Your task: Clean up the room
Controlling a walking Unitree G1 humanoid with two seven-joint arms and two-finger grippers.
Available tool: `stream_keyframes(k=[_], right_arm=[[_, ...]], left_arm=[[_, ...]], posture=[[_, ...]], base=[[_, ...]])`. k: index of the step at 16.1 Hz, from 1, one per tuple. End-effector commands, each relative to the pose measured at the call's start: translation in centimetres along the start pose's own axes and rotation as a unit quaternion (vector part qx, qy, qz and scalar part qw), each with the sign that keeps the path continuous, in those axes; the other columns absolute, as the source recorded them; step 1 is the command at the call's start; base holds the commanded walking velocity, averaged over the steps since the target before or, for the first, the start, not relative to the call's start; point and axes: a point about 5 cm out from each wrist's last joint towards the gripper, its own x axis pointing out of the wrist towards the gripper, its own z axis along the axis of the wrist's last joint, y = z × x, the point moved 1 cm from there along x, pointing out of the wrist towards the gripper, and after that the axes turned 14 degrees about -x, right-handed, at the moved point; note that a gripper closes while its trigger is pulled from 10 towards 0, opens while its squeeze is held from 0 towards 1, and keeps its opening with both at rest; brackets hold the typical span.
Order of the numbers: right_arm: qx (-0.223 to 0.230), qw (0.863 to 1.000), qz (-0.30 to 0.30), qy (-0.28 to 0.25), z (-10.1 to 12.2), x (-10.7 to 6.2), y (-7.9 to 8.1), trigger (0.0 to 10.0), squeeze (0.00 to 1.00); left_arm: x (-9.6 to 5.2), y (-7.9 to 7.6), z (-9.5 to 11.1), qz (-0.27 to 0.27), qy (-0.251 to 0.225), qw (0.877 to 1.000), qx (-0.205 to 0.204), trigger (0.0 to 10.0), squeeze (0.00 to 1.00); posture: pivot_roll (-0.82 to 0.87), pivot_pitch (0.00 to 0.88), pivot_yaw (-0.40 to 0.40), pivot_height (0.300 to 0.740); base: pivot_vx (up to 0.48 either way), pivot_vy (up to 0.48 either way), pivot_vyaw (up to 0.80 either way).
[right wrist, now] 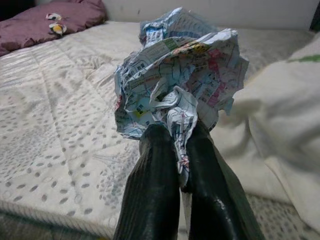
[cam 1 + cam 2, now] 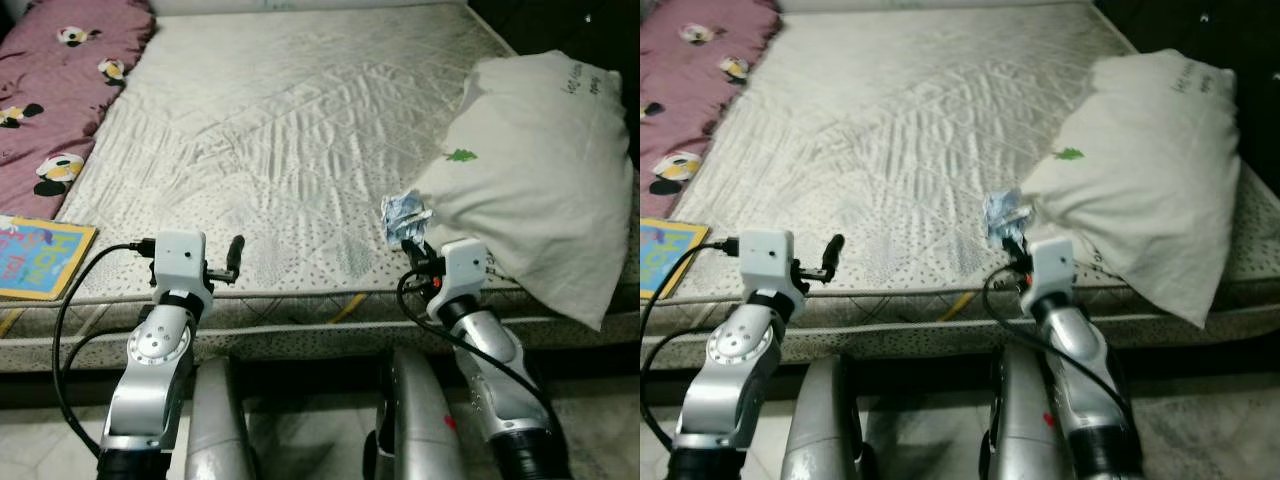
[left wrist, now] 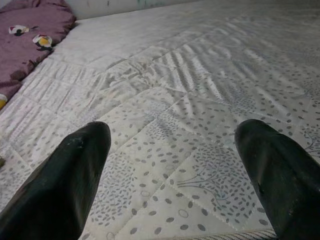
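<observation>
While I stand at the foot edge of the bed [image 2: 300, 130], pale floor shows below, beside my silver legs. The bed carries a quilted off-white mattress cover printed with small leaf marks. At its near left corner lies a yellow and blue book [image 2: 35, 258]. Farther along the left side lies a mauve blanket [image 2: 50, 90] with cartoon patches. On the right side a large white pillow [image 2: 545, 170] overhangs the near edge.

My left arm is raised in front of me, and my left hand [image 2: 235, 256] points forward, low over the near edge of the mattress. Its two black fingers [image 3: 75, 180] stand wide apart with nothing between them.

My right arm reaches forward to the same edge, just beside the pillow. My right hand [image 1: 175, 150] has its two fingers pressed together on a crumpled ball of printed paper [image 2: 405, 215]. In the right wrist view the paper sits at the fingertips, pinched by its lower folds and bunched beyond them. The paper ball lies close against the pillow's near left side; I cannot tell whether they touch.
</observation>
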Motion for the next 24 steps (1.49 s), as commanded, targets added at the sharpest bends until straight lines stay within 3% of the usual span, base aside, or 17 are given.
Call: stream_keyframes(k=[1,4,7,9,13,17,24], right_arm=[[0.011,1.0,-0.005,-0.002,1.2,0.0,-0.2,10.0,0.0],[0.048,0.998,-0.042,0.006,1.4,-0.8,0.7,10.0,0.0],[0.08,0.99,-0.115,0.032,1.1,-1.2,0.3,10.0,0.0],[0.076,0.987,-0.137,0.027,1.6,-0.6,0.3,10.0,0.0],[0.077,0.987,-0.135,0.028,1.8,0.0,0.3,10.0,0.0],[0.069,0.988,-0.134,0.028,2.0,0.5,0.1,10.0,0.0],[0.058,0.989,-0.13,0.024,2.4,1.0,0.1,10.0,0.0]], left_arm=[[0.2,-0.2,-0.2,-0.013,0.003,1.0,0.003,10.0,0.0],[0.2,-0.6,-0.8,-0.014,0.005,1.0,-0.005,10.0,0.0],[-0.1,-0.1,-0.6,0.001,-0.008,1.0,-0.012,10.0,0.0],[-0.1,0.4,-0.5,0.008,-0.014,1.0,-0.009,10.0,0.0],[-1.0,0.4,-1.9,0.014,0.009,1.0,-0.016,10.0,0.0],[-0.8,0.2,-1.6,0.023,0.0,1.0,-0.016,10.0,0.0],[-0.1,-0.3,-0.9,0.013,-0.009,1.0,-0.007,10.0,0.0]], posture=[[-0.05,0.0,0.066,0.546],[-0.05,0.0,0.05,0.58],[-0.02,0.0,0.006,0.613],[-0.01,0.0,-0.001,0.632],[-0.02,0.0,-0.006,0.675],[-0.01,0.0,-0.018,0.727],[-0.01,0.0,-0.038,0.74]], base=[[0.0,0.0,0.0],[0.0,0.0,0.0],[0.0,0.0,0.0],[0.0,0.0,0.0],[0.0,0.0,0.0],[0.0,0.0,0.0],[0.0,0.0,0.0]])
